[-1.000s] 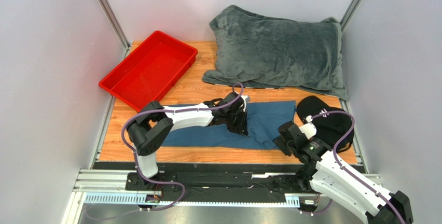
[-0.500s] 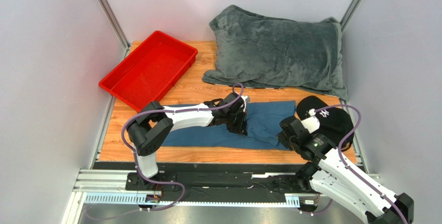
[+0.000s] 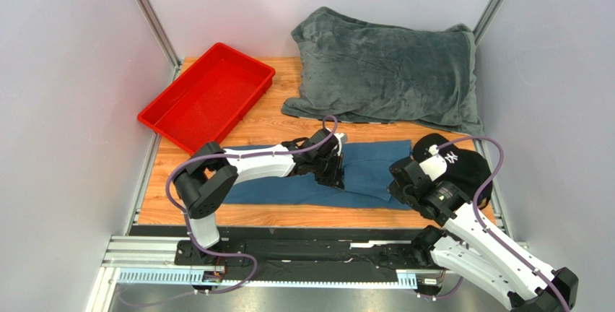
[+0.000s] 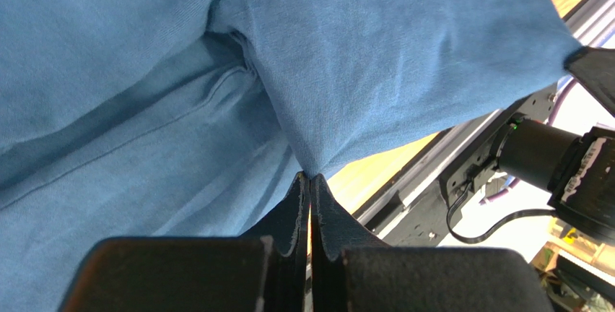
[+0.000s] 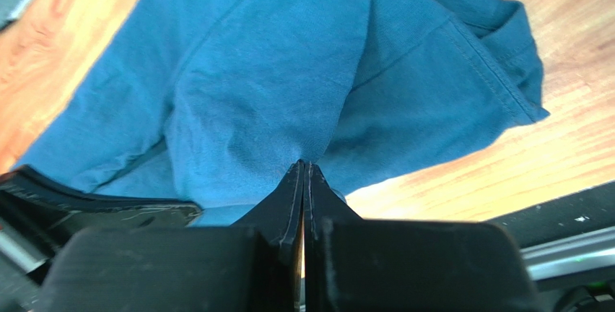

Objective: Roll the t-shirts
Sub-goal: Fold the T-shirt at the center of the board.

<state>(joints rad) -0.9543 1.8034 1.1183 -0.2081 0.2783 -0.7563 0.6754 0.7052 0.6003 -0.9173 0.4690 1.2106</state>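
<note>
Roll start: right end of t-shirt [image 3: 368, 171] pinched.
It lies flat across the near counter [image 3: 274, 128]. Left pincer [image 4: 310, 182] and right pincer [image 5: 304, 169] each clamp a cloth ridge; lift both level, keep tension, roll leftward tight.

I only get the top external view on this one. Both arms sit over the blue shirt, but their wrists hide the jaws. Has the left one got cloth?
Observer: Yes. In the left wrist view the left jaws are shut on a pinch of the t-shirt, which tents up to their tips.
Operator: And the right?
Observer: Same in the right wrist view: the right jaws are shut on a fold of it, with creases running to the tips.
Operator: Any roll started near the right jaws?
Observer: None shows there; a stitched sleeve hem lies unrolled on the wooden table.
</note>
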